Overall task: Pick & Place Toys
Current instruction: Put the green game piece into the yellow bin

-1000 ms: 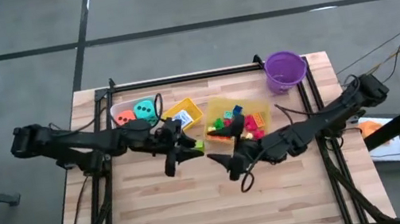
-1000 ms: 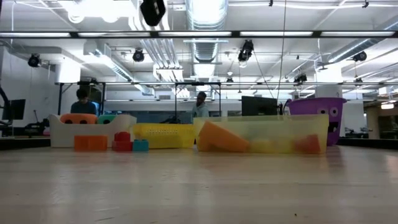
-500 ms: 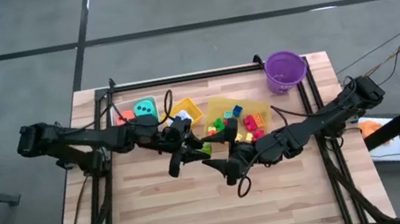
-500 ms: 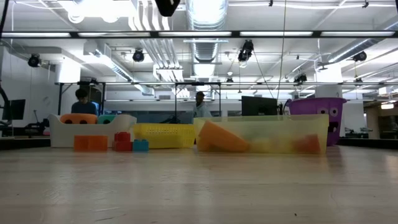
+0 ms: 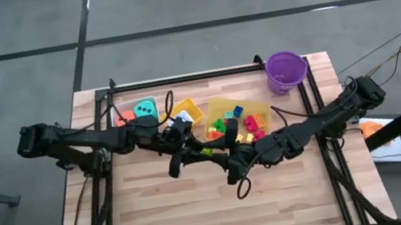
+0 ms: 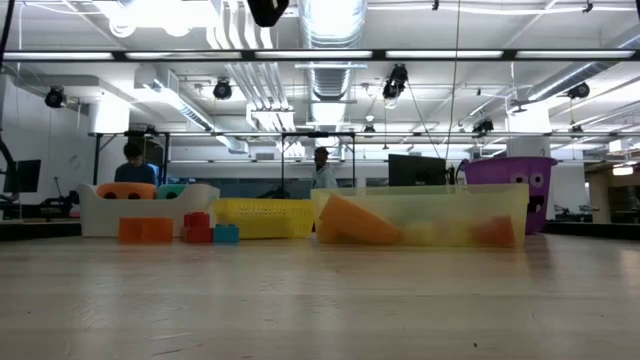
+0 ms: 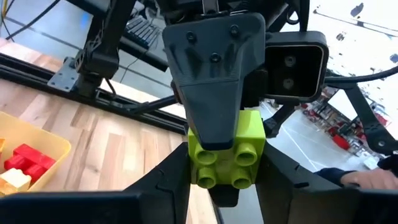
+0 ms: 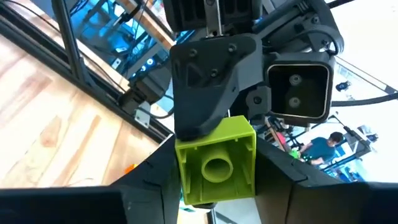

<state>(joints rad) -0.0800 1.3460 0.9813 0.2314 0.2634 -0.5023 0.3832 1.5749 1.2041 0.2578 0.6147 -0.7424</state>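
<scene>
Above the middle of the wooden table (image 5: pixel 160 216), the two grippers meet tip to tip with one lime green brick (image 7: pixel 227 155) between them, lifted off the surface. The left gripper (image 5: pixel 200 152) has its fingers closed on the sides of the brick, and the right gripper (image 5: pixel 224 157) also has its fingers closed on it. The brick's studs point toward the left wrist camera, and its hollow underside faces the right wrist camera, so this axis runs along the line between both arms. Just behind them stands the clear bin (image 5: pixel 260 105) with more bricks.
</scene>
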